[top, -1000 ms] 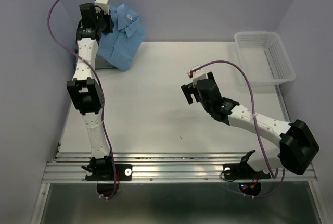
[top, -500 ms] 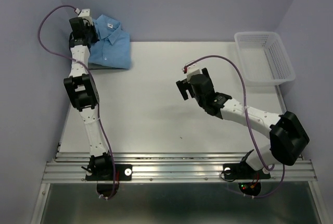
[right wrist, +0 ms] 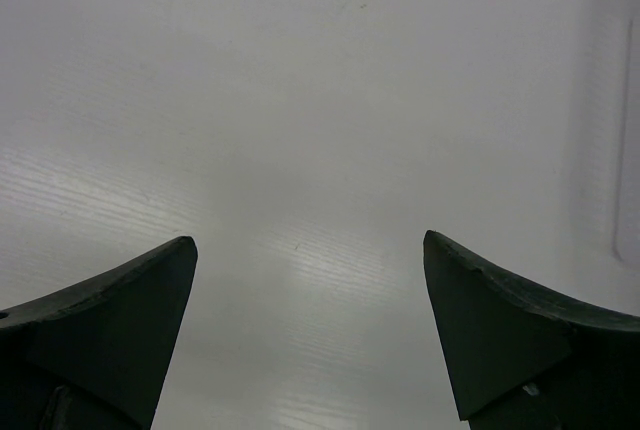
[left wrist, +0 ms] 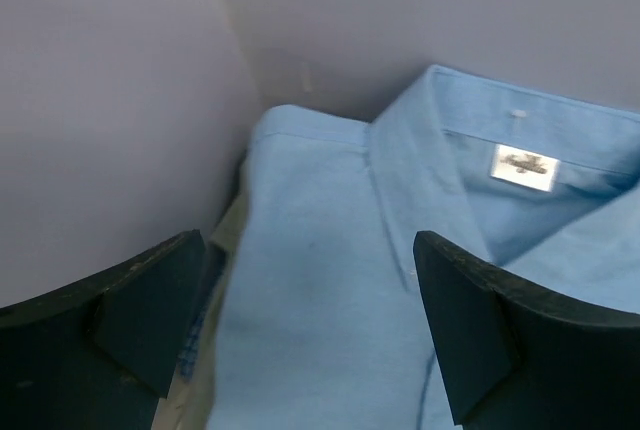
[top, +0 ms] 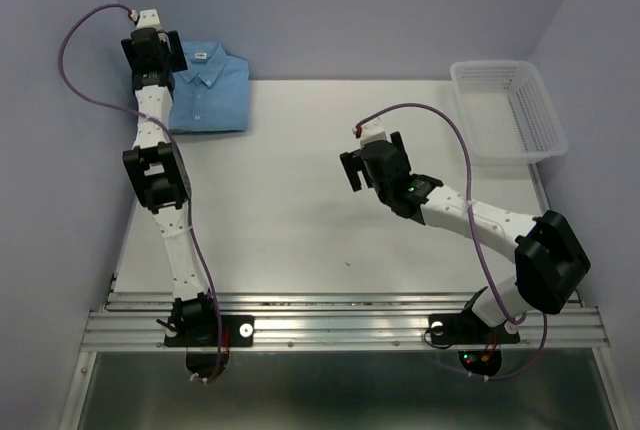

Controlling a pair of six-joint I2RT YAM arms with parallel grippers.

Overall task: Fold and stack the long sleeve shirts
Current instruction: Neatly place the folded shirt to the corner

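Observation:
A light blue long sleeve shirt [top: 212, 90] lies folded flat in the table's far left corner, collar toward the back wall. In the left wrist view the blue shirt [left wrist: 330, 320] fills the lower right of the frame, its white neck label [left wrist: 524, 166] showing. A pale greenish cloth edge [left wrist: 226, 245] peeks out beneath its left side. My left gripper [top: 168, 60] hovers open just above the shirt's left edge; the left gripper [left wrist: 308, 250] holds nothing. My right gripper [top: 368, 162] is open over bare table near the middle; the right gripper [right wrist: 310, 245] has only white tabletop between its fingers.
A white plastic mesh basket [top: 497, 64] stands at the far right of the table. Purple walls close in the back and both sides. The left arm stretches along the left wall.
The left gripper was shut on the hanging blue shirt; it has carried it back into the corner, laid it flat and opened. The right gripper drifted slightly left.

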